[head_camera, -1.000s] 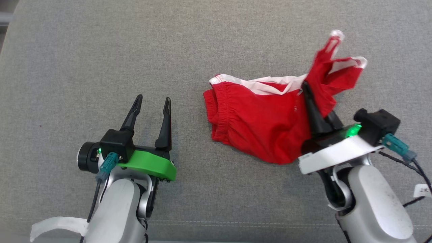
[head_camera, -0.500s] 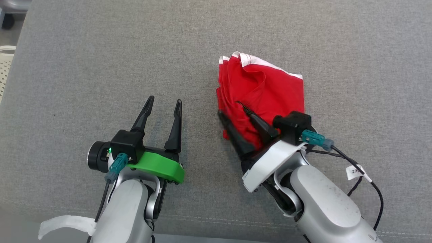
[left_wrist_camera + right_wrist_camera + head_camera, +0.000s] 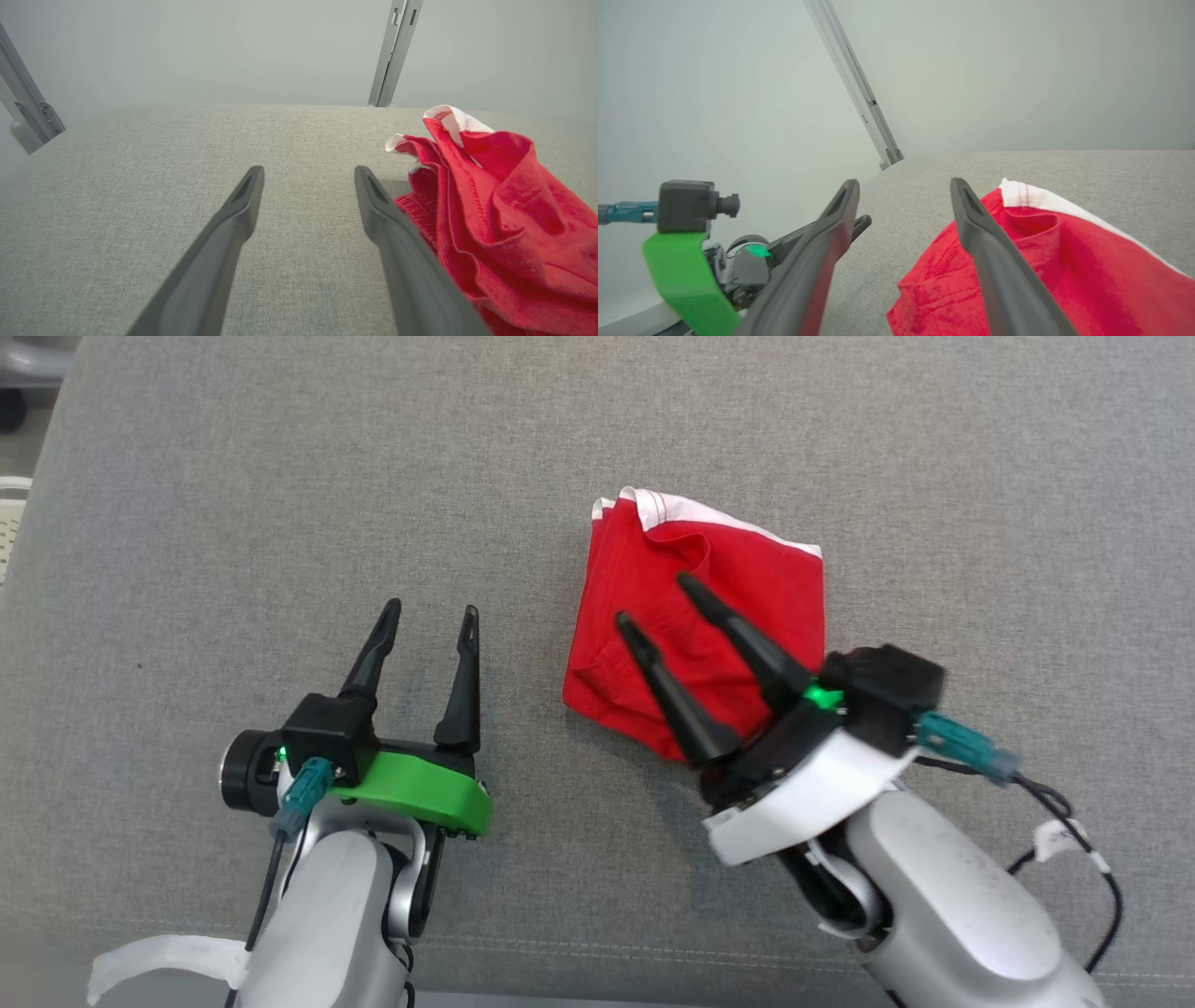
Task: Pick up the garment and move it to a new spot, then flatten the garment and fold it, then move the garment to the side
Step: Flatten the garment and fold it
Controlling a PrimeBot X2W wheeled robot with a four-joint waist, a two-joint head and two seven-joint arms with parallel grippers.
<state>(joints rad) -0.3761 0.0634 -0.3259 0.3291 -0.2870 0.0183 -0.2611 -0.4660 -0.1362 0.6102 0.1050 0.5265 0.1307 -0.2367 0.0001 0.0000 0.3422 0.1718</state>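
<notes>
The garment (image 3: 728, 588) is a pair of red shorts with white trim, lying folded in half on the grey cushion (image 3: 280, 485). It shows in the left wrist view as red folds (image 3: 509, 224) at the right, and in the right wrist view as red cloth (image 3: 1041, 275) at the lower right. My right gripper (image 3: 653, 602) hovers over the garment's near half, open, with nothing between its fingers. My left gripper (image 3: 429, 613) stands open over bare cushion to the garment's left, apart from it.
The cushion's stitched front edge (image 3: 597, 957) runs behind both arms. A pale wall with metal posts (image 3: 395, 51) stands beyond the cushion's far edge. A loose cable (image 3: 1074, 840) trails from my right wrist.
My right gripper carried the garment's raised right end over to the left, folding it in half, then opened and let go. The left arm kept its pose.
</notes>
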